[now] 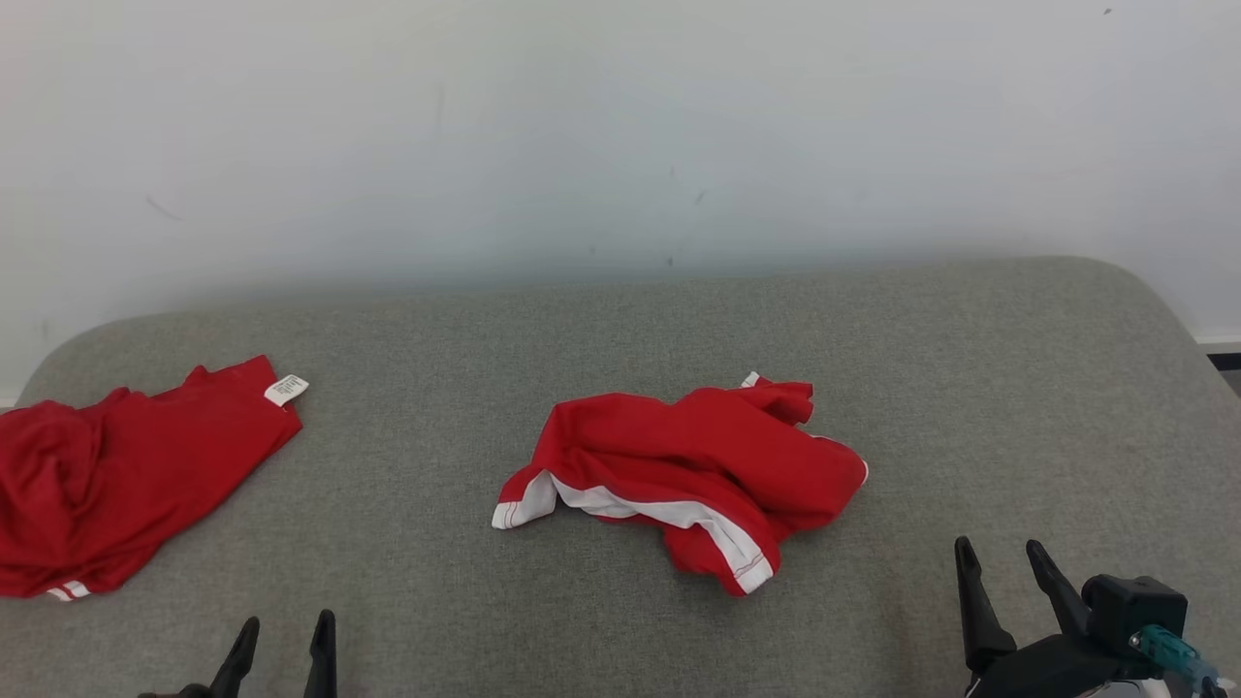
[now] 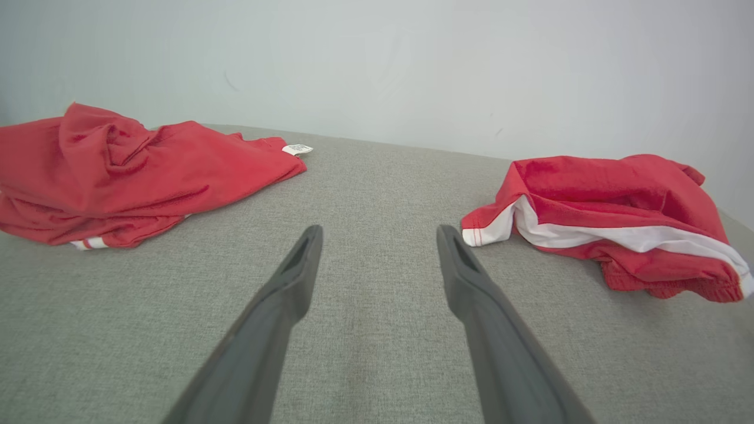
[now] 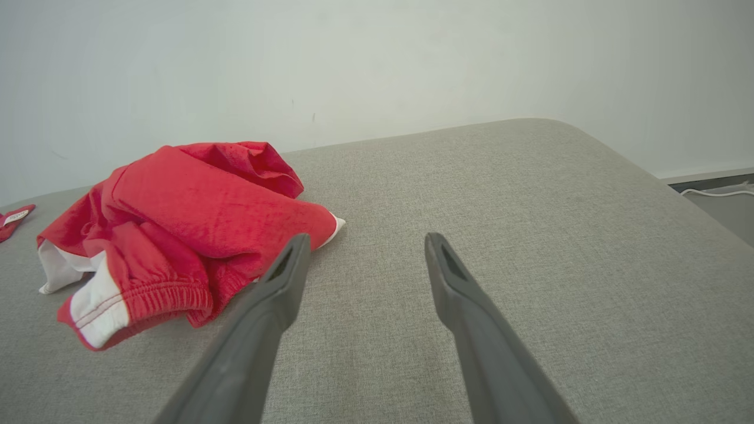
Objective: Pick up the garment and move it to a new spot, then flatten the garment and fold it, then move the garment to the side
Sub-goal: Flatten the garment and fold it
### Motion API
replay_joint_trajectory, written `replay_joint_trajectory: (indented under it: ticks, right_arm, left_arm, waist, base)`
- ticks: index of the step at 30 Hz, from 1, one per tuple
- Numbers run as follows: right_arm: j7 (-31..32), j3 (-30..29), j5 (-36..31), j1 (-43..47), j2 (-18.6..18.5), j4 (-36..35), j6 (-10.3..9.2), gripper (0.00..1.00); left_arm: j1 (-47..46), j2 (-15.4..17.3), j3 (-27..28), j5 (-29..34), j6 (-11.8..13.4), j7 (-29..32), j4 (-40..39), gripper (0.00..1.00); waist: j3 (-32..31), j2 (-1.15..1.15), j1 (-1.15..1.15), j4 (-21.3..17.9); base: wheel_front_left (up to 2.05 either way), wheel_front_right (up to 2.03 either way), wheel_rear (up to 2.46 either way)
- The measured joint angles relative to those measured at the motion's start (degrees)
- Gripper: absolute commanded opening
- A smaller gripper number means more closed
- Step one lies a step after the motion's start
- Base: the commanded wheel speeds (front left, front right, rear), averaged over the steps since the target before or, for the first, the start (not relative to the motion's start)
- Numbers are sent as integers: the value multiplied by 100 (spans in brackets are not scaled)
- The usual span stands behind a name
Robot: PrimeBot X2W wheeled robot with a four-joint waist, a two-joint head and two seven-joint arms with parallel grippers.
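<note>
Garment (image 1: 679, 475) crumpled, centre | left tool (image 1: 291, 620), right tool (image 1: 997, 545) spread, empty | right wrist view: white cable (image 3: 718, 191)

1. I see the garment (image 1: 688, 465) lying mid-worktop (image 1: 436, 339), ahead of my tools and between them.
2. A second garment (image 1: 116, 475) lies at the worktop's left edge, well apart from the first.
3. My left tool (image 1: 291, 618) sits front-left and my right tool (image 1: 998, 543) front-right, both apart from the cloth.
4. A wall (image 1: 582, 126) stands behind the worktop.

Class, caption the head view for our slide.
Crumpled red garment with white trim on grey fabric surface, second red garment at left; left gripper and right gripper open, empty.
</note>
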Motion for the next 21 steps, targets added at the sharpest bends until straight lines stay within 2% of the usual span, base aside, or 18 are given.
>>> replay_joint_trajectory:
  ticks: [11, 18, 21]
  right_arm:
    - [-32, 53, 5, -64, 13, 79, 0, 100]
    - [-19, 222, 5, -103, 46, 105, 46, 100]
    - [76, 330, 7, -89, 75, 69, 92, 100]
  left_arm:
    - [99, -82, 80, 196, 0, 394, -335, 100]
    - [60, -37, -153, 266, -5, 756, -402, 100]
    - [-164, 7, -293, 280, -142, 942, -336, 100]
  waist:
    - [41, 0, 0, -44]
    - [93, 0, 0, -88]
    - [130, 0, 0, -97]
  base:
    - [0, 0, 0]
    - [0, 0, 0]
    - [0, 0, 0]
